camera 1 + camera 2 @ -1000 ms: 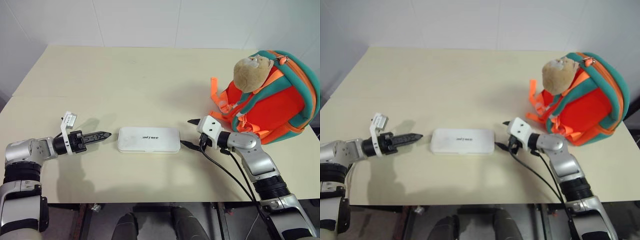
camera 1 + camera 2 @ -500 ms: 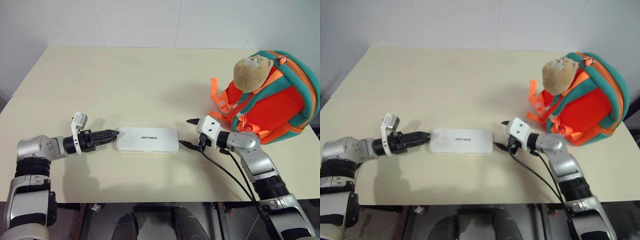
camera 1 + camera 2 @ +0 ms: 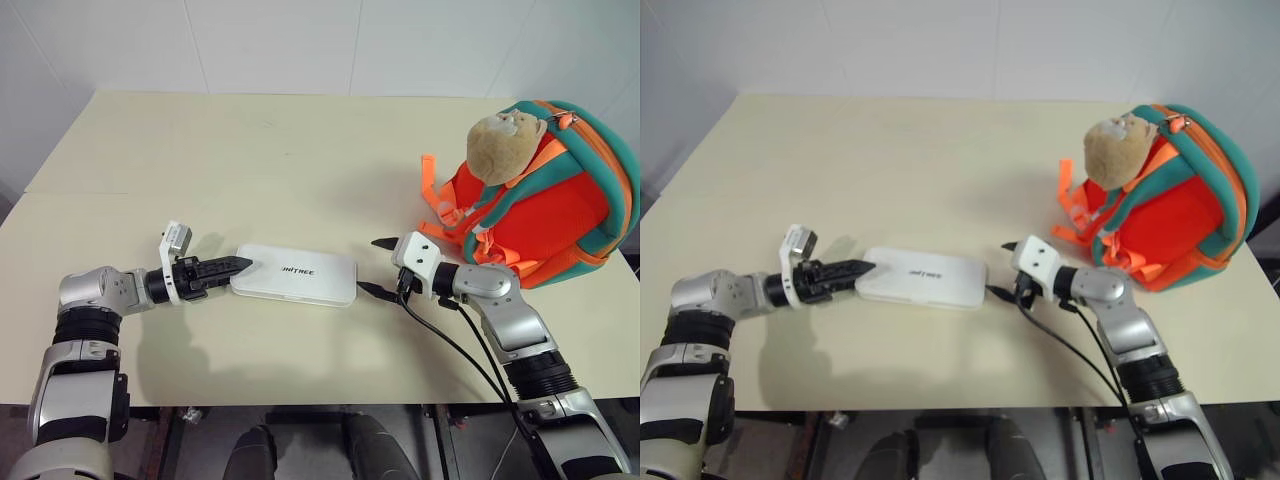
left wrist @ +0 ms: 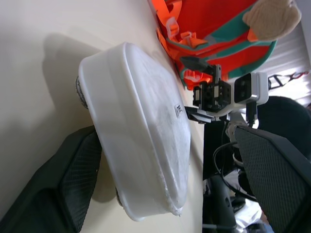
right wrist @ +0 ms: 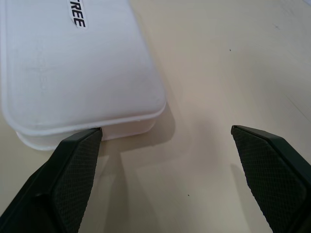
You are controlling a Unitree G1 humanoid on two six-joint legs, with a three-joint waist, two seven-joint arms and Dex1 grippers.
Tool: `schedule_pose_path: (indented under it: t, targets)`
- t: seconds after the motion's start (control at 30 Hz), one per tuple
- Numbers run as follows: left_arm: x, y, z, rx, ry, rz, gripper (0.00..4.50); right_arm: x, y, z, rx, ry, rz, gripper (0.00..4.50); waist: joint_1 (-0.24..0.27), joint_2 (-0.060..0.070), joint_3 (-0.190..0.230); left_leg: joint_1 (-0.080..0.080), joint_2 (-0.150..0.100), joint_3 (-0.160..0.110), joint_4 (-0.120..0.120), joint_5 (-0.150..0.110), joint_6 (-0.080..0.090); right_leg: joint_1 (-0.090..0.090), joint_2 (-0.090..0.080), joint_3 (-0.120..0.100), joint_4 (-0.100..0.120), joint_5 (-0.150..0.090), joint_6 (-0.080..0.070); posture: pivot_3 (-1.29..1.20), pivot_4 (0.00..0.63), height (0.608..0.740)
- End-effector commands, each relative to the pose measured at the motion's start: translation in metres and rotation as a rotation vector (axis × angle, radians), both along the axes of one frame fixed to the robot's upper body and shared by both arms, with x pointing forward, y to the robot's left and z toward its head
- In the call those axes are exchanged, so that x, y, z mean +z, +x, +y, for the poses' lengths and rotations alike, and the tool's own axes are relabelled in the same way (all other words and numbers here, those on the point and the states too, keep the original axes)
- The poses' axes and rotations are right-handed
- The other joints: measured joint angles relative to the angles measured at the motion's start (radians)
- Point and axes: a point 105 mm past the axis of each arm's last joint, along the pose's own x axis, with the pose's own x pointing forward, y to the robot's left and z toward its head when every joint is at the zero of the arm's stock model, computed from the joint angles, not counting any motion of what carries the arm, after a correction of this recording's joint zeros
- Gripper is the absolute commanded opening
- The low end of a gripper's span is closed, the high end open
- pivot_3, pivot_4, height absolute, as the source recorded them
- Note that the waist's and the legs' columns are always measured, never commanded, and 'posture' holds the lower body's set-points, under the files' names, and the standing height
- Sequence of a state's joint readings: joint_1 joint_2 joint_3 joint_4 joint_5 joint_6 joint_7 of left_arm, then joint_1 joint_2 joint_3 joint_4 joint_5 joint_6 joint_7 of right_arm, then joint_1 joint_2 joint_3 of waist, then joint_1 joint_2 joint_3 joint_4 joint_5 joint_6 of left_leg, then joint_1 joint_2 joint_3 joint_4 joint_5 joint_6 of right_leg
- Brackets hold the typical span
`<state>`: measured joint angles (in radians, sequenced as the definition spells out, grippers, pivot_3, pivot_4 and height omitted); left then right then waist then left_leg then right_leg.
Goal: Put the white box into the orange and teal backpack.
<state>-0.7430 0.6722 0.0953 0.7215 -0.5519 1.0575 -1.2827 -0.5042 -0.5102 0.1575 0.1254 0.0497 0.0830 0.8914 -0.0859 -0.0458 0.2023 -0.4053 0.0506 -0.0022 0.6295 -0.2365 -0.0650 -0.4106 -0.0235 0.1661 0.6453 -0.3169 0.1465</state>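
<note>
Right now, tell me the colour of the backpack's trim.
Teal, around the orange backpack; it shows best in the left eye view.

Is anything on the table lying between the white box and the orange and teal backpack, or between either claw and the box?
No loose object. The left claw is at the white box's left end and the right claw stands open just off its right end. That right claw and its arm are all that lies on the bare table between the box and the orange and teal backpack.

Pale cream table (image 3: pixel 300 150) against a white wall (image 3: pixel 300 40).
</note>
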Motion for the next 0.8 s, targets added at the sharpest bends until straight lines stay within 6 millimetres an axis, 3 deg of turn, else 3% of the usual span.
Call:
schedule_pose_path:
  t: [0.03,0.8]
  targets:
    - [0.003,0.001,0.0,-0.025,0.028,-0.055,4.48,0.014,-0.005,0.005,0.034,0.02,-0.056,4.5,0.0,0.0,0.0,0.0,0.0,0.0,0.0,0.0,0.0,0.0,0.0,0.0,0.0,0.0,0.0,0.0,0.15,0.74]
    - [0.006,0.008,-0.007,-0.196,0.147,-0.072,4.48,0.017,-0.023,0.015,0.179,0.04,-0.132,4.5,0.001,0.0,0.0,-0.001,0.0,-0.001,-0.001,0.0,0.0,0.0,0.0,0.0,-0.001,0.0,0.001,0.0,0.15,0.74]
